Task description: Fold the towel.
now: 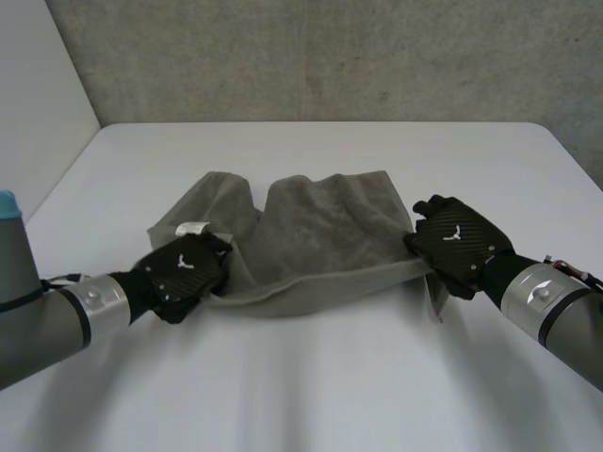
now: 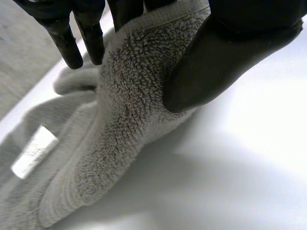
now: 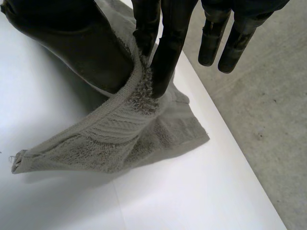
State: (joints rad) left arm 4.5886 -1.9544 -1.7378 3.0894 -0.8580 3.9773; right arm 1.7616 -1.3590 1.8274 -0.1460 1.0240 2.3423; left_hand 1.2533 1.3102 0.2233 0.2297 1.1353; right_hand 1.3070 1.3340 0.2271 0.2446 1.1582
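At the middle of the white table (image 1: 311, 377), the grey towel (image 1: 311, 235) lies crumpled, its near edge lifted and stretched between my two hands while the far part rests bunched on the surface. My left hand (image 1: 184, 268) pinches the near edge at its left end between thumb and fingers; a white label (image 1: 193, 228) lies just beyond it. My right hand (image 1: 457, 240) pinches the same edge near the right corner, thumb against fingers, and that corner hangs loose below the grip. I judge both holds shallow, taking little cloth, so a quick pull could let the towel slip from either hand. The span between the hands sags, and the far part is rumpled, so carrying the edge forward now could give a skewed or lumpy fold. If one hand moves ahead of the other, the cloth could twist. There is bare table on every side: a wide stretch toward me, and some room beyond the towel before the far edge at the wall.
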